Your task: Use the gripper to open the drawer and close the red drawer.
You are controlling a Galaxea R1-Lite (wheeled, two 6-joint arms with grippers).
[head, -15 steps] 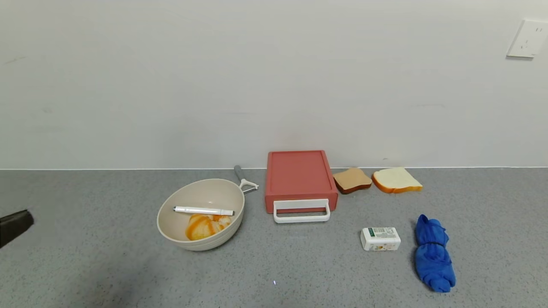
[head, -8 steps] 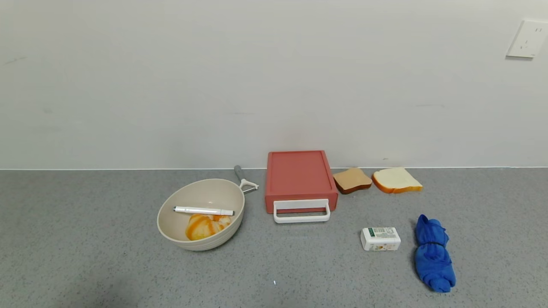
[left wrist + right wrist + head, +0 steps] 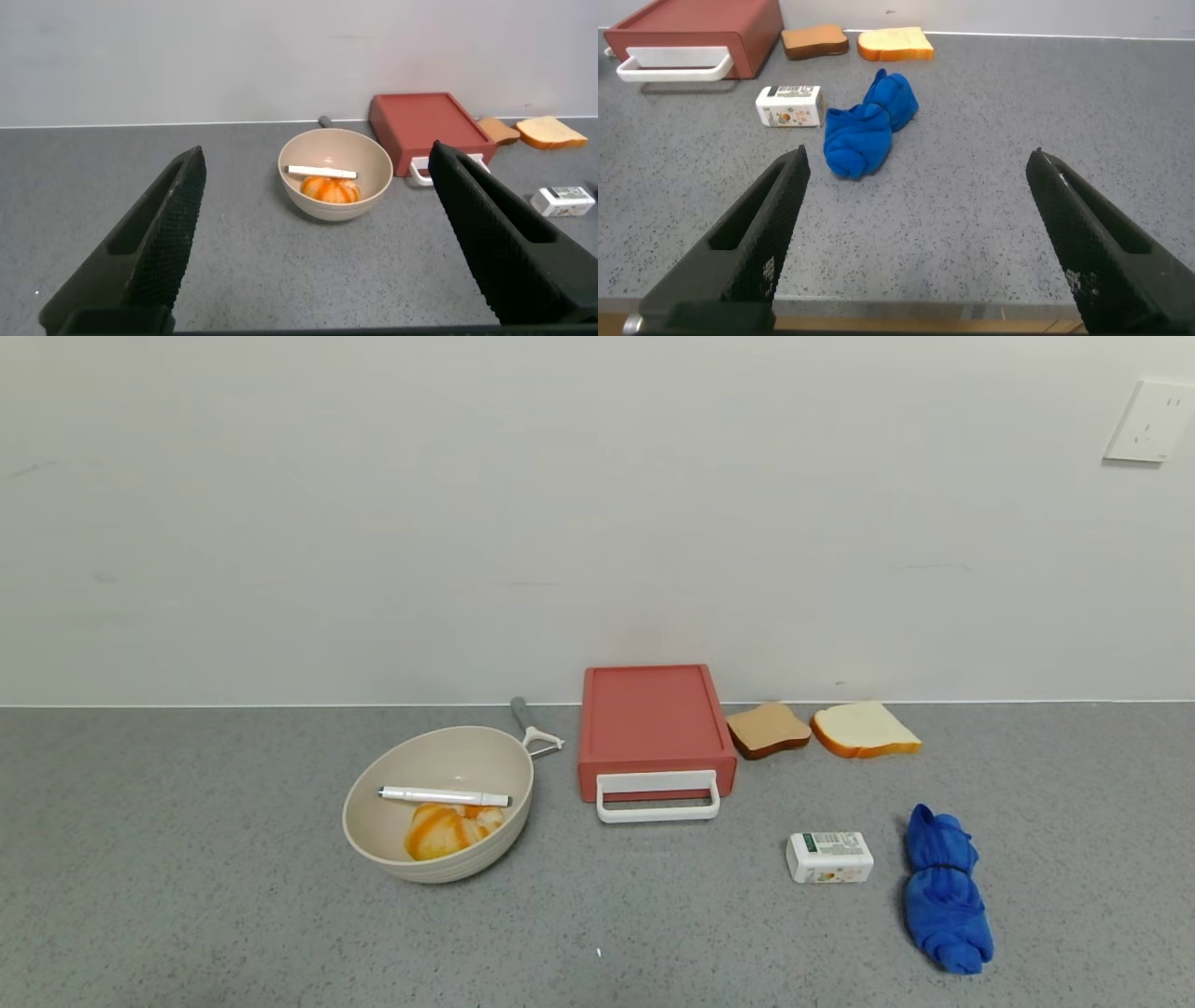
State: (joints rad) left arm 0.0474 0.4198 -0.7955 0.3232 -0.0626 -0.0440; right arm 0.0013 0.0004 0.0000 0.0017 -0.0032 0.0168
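The salmon-red drawer [image 3: 653,723] sits against the back wall with its tray fully in the case and its white loop handle [image 3: 658,797] at the front. It also shows in the left wrist view [image 3: 430,128] and the right wrist view [image 3: 696,33]. Neither gripper shows in the head view. My left gripper [image 3: 318,229] is open and empty, well back from the drawer, over the counter in front of the bowl. My right gripper [image 3: 920,229] is open and empty near the counter's front edge, far from the drawer.
A beige bowl [image 3: 439,803] holds a white pen and an orange-striped thing, left of the drawer. A peeler [image 3: 532,728] lies behind it. Two bread slices [image 3: 822,728] lie right of the drawer. A small white box [image 3: 829,857] and a blue cloth [image 3: 943,891] lie front right.
A dark gripper tip at the left edge of the head view one second ago has gone out of sight. The drawer and the other things have not moved.
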